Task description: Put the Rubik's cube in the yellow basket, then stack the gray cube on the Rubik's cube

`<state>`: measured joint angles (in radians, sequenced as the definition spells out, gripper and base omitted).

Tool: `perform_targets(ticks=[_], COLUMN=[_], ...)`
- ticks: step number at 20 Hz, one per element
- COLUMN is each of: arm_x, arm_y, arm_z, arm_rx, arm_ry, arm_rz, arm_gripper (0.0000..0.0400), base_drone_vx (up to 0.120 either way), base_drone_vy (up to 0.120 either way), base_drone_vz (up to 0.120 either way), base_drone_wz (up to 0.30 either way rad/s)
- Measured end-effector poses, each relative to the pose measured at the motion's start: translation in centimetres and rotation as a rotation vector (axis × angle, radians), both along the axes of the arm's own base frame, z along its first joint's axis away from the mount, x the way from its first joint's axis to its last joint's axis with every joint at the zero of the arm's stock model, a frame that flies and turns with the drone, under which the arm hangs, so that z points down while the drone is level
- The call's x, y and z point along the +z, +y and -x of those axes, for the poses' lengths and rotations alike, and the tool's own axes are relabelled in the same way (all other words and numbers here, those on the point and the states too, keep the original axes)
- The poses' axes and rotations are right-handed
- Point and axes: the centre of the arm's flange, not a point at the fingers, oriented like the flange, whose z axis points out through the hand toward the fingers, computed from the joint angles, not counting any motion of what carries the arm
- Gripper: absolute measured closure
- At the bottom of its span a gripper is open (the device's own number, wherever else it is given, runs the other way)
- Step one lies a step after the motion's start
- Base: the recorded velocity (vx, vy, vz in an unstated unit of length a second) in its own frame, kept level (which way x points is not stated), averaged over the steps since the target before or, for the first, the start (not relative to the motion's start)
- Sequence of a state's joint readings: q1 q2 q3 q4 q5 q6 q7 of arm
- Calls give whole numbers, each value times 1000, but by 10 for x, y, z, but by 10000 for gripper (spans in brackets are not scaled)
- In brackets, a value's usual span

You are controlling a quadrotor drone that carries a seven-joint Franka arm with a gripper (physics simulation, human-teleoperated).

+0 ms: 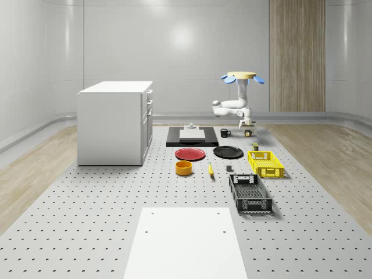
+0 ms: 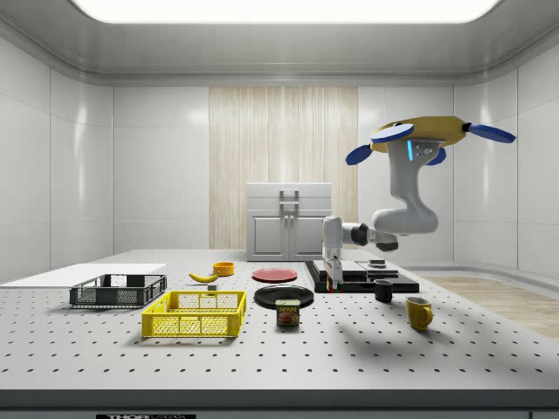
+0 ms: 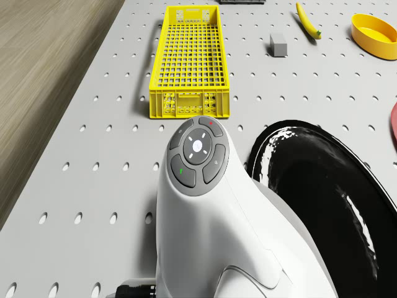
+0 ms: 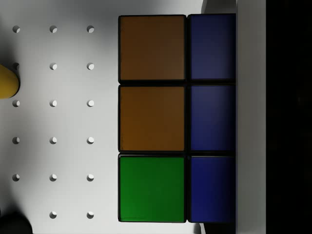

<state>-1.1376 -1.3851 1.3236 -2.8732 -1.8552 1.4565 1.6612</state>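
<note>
The drone (image 1: 242, 75) is kept hovering over the table's (image 1: 87, 221) far end so that the gripper (image 2: 330, 269), pointed down, is set close over the Rubik's cube (image 4: 152, 119), apart from the basket (image 3: 190, 105); its grip cannot be told.

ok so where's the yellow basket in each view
Whole-scene view: yellow basket right of centre, between the black plate and the black crate.
Side view: front left, nearer the camera than the plate.
Drone view: on the table, beyond the plate.
Shared landmark: the black plate beside it.
</note>
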Motion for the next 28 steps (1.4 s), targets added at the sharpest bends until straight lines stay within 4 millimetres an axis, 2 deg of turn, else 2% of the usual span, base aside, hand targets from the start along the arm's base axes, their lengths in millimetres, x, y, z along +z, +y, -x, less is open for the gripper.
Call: perform_targets(ticks=[8, 28], arm_x=[-1, -1], arm_y=[0, 0], arm_z=[0, 0], arm_rx=[0, 0], arm_ry=[0, 0], arm_rz=[0, 0], arm_gripper=[75, 75], base_drone_vx=[120, 120], base_drone_vy=[115, 0], base_drone_vz=[0, 0], base_drone_wz=[0, 0])
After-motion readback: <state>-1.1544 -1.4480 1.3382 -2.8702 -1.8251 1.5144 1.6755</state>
